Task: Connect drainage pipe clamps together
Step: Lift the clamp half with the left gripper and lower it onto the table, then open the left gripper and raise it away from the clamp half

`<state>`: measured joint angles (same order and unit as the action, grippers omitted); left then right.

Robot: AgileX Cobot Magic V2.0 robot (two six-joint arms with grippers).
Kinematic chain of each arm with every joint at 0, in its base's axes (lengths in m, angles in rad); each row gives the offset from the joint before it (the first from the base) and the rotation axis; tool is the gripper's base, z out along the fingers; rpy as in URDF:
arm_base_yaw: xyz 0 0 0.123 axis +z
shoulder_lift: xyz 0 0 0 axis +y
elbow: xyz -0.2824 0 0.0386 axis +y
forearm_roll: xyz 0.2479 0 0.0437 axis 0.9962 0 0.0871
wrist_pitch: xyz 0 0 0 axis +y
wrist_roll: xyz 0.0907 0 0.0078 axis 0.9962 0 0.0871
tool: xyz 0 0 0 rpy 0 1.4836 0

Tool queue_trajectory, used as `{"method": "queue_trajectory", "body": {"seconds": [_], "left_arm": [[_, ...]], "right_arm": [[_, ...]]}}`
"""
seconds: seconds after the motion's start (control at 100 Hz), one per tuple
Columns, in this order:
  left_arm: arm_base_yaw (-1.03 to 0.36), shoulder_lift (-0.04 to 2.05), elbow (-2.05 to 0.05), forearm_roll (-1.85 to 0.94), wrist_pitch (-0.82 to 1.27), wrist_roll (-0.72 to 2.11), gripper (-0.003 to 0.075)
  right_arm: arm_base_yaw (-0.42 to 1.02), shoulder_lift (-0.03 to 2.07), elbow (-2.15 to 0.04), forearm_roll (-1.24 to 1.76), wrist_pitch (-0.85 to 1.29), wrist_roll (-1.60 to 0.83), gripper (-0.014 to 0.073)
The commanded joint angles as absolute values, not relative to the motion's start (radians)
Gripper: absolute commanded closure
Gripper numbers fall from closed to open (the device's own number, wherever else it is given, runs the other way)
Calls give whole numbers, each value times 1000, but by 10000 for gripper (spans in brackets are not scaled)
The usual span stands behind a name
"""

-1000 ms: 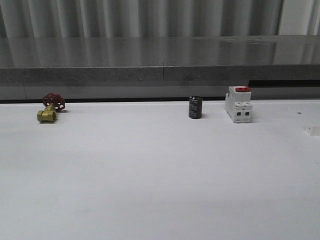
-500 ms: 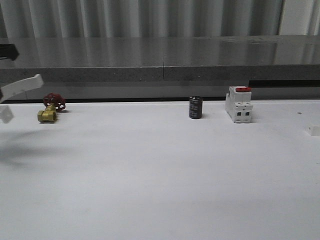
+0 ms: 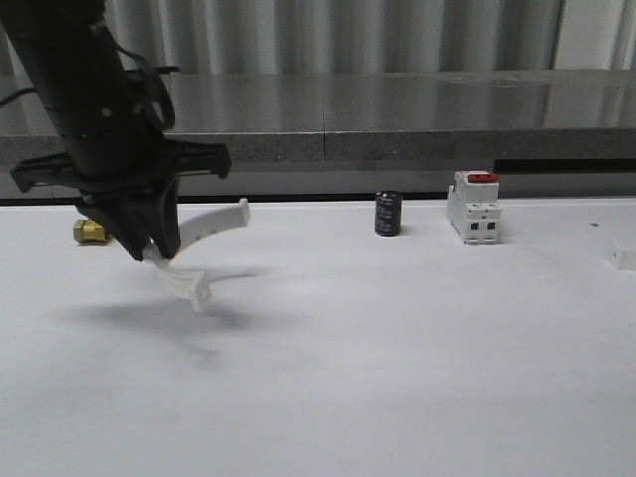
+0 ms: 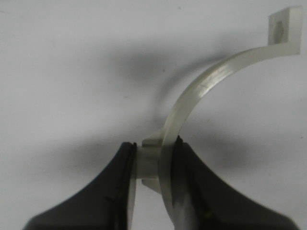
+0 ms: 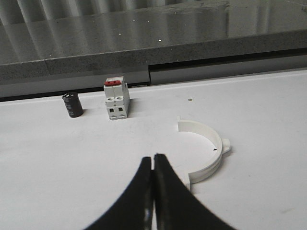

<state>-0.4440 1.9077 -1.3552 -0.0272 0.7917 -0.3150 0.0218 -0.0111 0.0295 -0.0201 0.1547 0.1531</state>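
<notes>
One white half-ring drainage pipe clamp (image 3: 212, 225) hangs above the left part of the table, tilted, casting a shadow below. My left gripper (image 3: 156, 248) is shut on it. In the left wrist view the black fingers pinch the clamp's band and outer lug (image 4: 147, 160), and the arc (image 4: 201, 91) curves away to a flat end tab. A second clamp half (image 5: 209, 151) lies flat on the table just beside my right gripper (image 5: 153, 158), which is shut on nothing and does not touch it. A white bit of that half (image 3: 623, 259) shows at the table's right edge.
A brass valve (image 3: 91, 231) sits half hidden behind the left arm. A black cylinder (image 3: 388, 214) and a white breaker with a red top (image 3: 473, 207) stand at the back of the table, before a grey ledge (image 3: 417, 147).
The left arm has come in from the left edge, carrying the clamp half rightward over the table. It now covers the valve's red handle. Nothing else moved.
</notes>
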Motion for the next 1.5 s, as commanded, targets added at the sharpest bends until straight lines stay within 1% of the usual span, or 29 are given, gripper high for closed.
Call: {"method": "queue_trajectory", "body": {"seconds": [0.0, 0.28, 0.69, 0.75, 0.83, 0.9, 0.95, 0.97, 1.0, 1.02, 1.07, 1.11, 1.25, 1.33, 1.49], "left_arm": [[-472, 1884, -1380, -25, 753, -336, 741], [-484, 1914, -1380, 34, 744, -407, 741], [-484, 1953, -1380, 34, 748, -412, 737], [-484, 1953, -1380, 34, 743, -412, 703], [-484, 1953, -1382, 34, 739, -412, 612], [-484, 1953, -1382, 34, 739, -412, 498], [-484, 1953, -1382, 36, 741, -412, 393], [-484, 1953, -1382, 36, 743, -412, 365], [-484, 1953, -1382, 36, 745, -412, 304], [-484, 1953, -1382, 38, 745, -412, 271], [-484, 1953, -1382, 38, 745, -412, 218], [-484, 1951, -1382, 38, 737, -412, 203], [-484, 1913, -1382, 36, 658, -412, 214], [-484, 1869, -1382, 37, 639, -412, 232], [-456, 1751, -1382, 90, 671, -412, 274]], "right_arm": [[16, -26, 9, -18, 70, 149, 661], [16, -26, 9, -18, 70, 149, 661], [16, -26, 9, -18, 70, 149, 661], [16, -26, 9, -18, 70, 149, 661], [16, -26, 9, -18, 70, 149, 661], [16, -26, 9, -18, 70, 149, 661], [16, -26, 9, -18, 70, 149, 661], [16, -26, 9, -18, 70, 149, 661], [16, -26, 9, -18, 70, 149, 661], [16, -26, 9, -18, 70, 149, 661], [16, -26, 9, -18, 70, 149, 661], [16, -26, 9, -18, 70, 149, 661], [16, -26, 9, -18, 70, 149, 661], [16, -26, 9, -18, 70, 149, 661], [16, -26, 9, -18, 70, 149, 661]]}}
